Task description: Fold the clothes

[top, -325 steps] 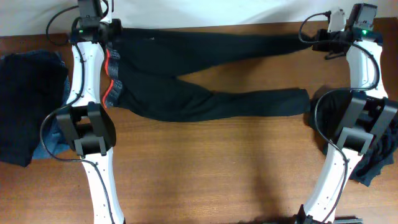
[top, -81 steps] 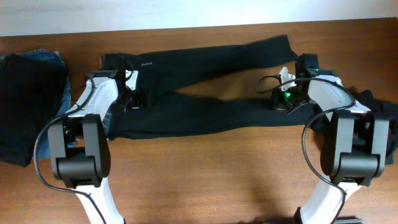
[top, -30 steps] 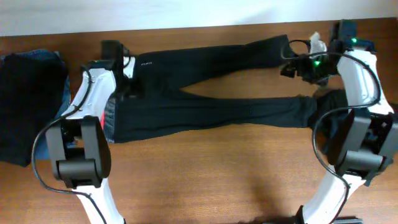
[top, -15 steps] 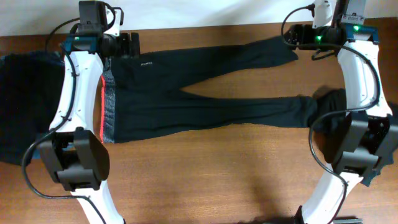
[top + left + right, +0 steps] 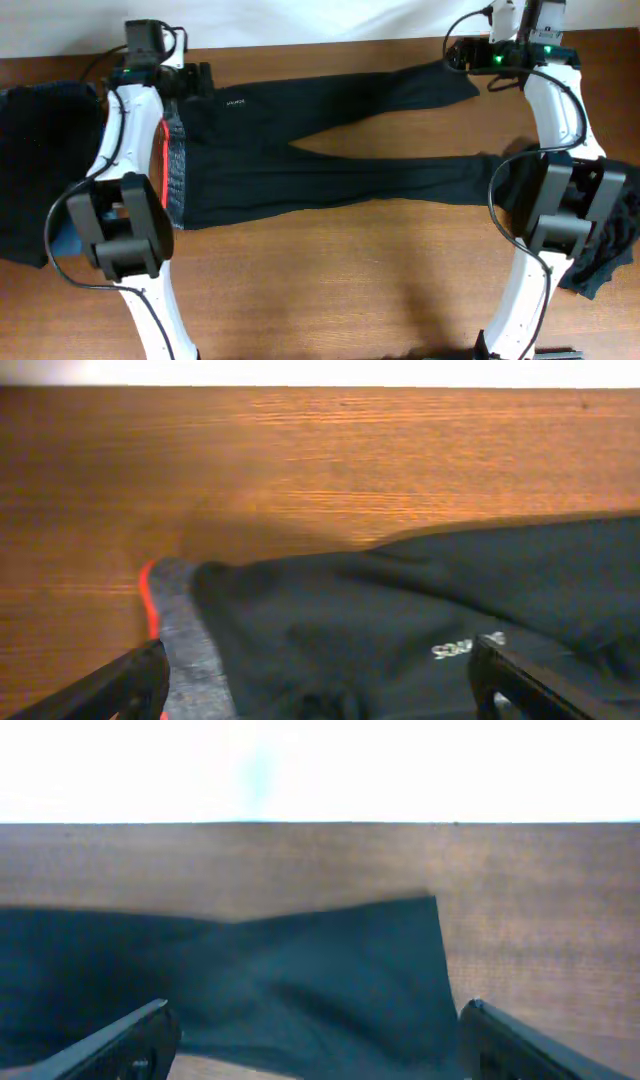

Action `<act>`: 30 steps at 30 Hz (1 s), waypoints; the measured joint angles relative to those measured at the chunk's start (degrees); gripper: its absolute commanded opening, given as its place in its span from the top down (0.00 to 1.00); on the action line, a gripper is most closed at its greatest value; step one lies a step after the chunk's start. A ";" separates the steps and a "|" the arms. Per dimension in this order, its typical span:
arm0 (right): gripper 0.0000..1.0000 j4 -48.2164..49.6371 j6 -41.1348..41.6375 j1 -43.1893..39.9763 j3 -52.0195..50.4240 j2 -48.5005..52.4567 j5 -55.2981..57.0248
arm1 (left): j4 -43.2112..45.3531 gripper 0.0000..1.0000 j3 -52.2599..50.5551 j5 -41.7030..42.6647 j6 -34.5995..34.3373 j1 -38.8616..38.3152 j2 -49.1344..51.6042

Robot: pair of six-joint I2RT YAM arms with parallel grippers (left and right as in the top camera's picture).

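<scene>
Ahead of the spread left pincer (image 5: 325, 690) lies the waistband corner (image 5: 185, 650) of the trousers (image 5: 400, 610), ahead of the spread right pincer (image 5: 315, 1042) a leg hem (image 5: 425, 960); both should probably pinch deep and together.

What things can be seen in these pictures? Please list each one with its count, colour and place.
trousers: 1, black, spread flat across the far part of the table, legs pointing right
waistband: 1, grey with a red edge, left end of the trousers
pile: 1, black over blue denim, left edge of the table
garment: 1, dark, right edge, partly hidden by the right arm's base
table: 1, brown wood
left arm: 1, white and black, over the waistband
right arm: 1, white and black, right side
left claw: 1, black, open, at the waistband's far corner
right claw: 1, black, open, at the far leg's cuff
</scene>
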 measured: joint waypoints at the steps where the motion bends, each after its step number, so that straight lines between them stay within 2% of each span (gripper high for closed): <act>1: 0.10 0.00 -0.04 0.02 0.09 0.22 -0.07 | -0.02 0.05 0.00 0.28 0.00 0.50 0.02; 3: 0.22 -0.74 -0.07 0.04 0.85 2.27 -0.39 | 0.11 0.05 0.00 0.83 0.00 1.33 0.63; 4: 0.35 -1.20 0.07 0.04 0.92 2.84 -0.42 | 0.11 0.05 0.00 0.90 0.00 1.33 1.01; 7: 0.61 -2.91 0.04 0.04 0.92 6.73 -0.37 | -0.22 0.05 0.00 1.27 0.00 1.01 2.78; 12: 0.88 -2.82 0.09 0.20 0.87 8.94 -0.39 | -0.81 0.06 0.00 1.53 0.00 0.50 3.56; 20: 0.96 -0.63 1.79 0.42 0.90 10.34 -0.35 | -6.99 0.05 0.00 2.40 0.00 0.44 3.56; 30: 0.96 -1.18 2.60 1.09 0.90 13.22 2.25 | -9.51 0.05 0.00 2.58 0.00 0.31 3.56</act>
